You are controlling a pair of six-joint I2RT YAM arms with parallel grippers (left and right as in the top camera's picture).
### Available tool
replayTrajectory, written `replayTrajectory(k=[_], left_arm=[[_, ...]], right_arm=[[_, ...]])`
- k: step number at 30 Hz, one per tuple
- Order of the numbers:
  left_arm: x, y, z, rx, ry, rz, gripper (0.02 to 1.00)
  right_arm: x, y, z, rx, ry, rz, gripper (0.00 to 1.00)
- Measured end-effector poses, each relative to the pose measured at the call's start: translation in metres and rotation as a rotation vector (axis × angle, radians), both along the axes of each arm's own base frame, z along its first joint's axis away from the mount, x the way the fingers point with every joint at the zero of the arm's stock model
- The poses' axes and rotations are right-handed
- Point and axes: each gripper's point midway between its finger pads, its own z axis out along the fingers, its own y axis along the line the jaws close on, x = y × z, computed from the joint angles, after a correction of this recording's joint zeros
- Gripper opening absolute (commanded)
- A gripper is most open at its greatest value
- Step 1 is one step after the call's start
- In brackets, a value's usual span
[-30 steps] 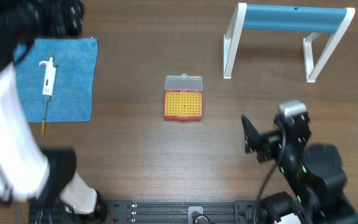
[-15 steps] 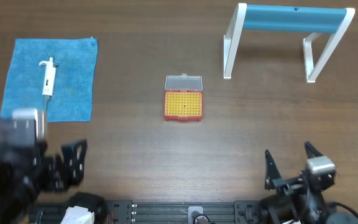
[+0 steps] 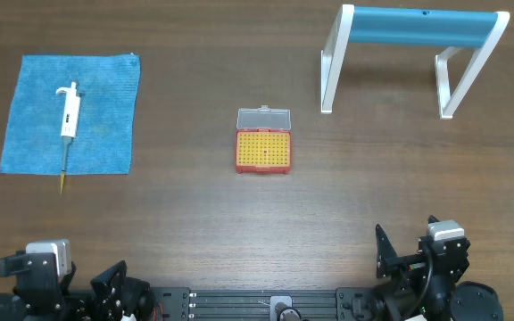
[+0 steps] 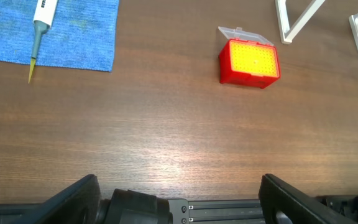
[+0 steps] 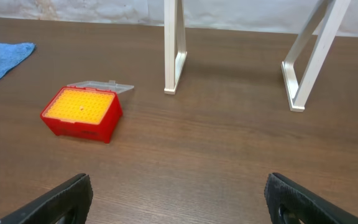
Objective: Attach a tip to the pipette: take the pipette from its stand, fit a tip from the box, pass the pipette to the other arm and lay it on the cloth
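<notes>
My left fingers (image 4: 73,199) are spread wide and hold nothing, high over the worktop (image 3: 239,223) at its near edge. My right fingers (image 5: 67,202) are likewise wide and unloaded, at the near edge on their own side. I judge that fitting: nothing is left for me to carry, and parked here I block none of the items.

The pipette (image 3: 69,114) lies flat on the blue cloth (image 3: 105,134), well apart from its stand (image 3: 418,27) across the worktop. The cloth cushions the body. The yellow tip (image 3: 62,181) is fitted and juts past the cloth's near edge over the wood; whether it touches, I cannot tell.

The tip box (image 3: 263,150) sits mid-worktop, lid folded back, between cloth and stand, so either arm could reach it.

Assessment: all steps look done.
</notes>
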Motion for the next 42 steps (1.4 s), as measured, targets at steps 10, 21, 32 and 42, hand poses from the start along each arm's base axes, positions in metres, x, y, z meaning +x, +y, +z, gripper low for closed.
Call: replayTrajectory(k=[10, 21, 32, 42], left_arm=[[0.000, 0.000, 0.000, 0.000, 0.002, 0.000, 0.827], [0.011, 0.012, 0.007, -0.015, -0.068, 0.199, 0.989], [0.118, 0.024, 0.022, 0.009, -0.708, 0.224, 0.989], [0.178, 0.026, -0.058, 0.007, -0.905, 0.207, 0.991]], right_arm=[[0.000, 0.000, 0.000, 0.002, 0.001, -0.003, 0.899], [0.000, 0.000, 0.000, 0.002, 0.001, -0.004, 0.899], [0.000, -0.001, -0.002, -0.001, 0.006, -0.007, 0.897], [0.000, -0.001, -0.002, -0.001, 0.006, -0.007, 0.897]])
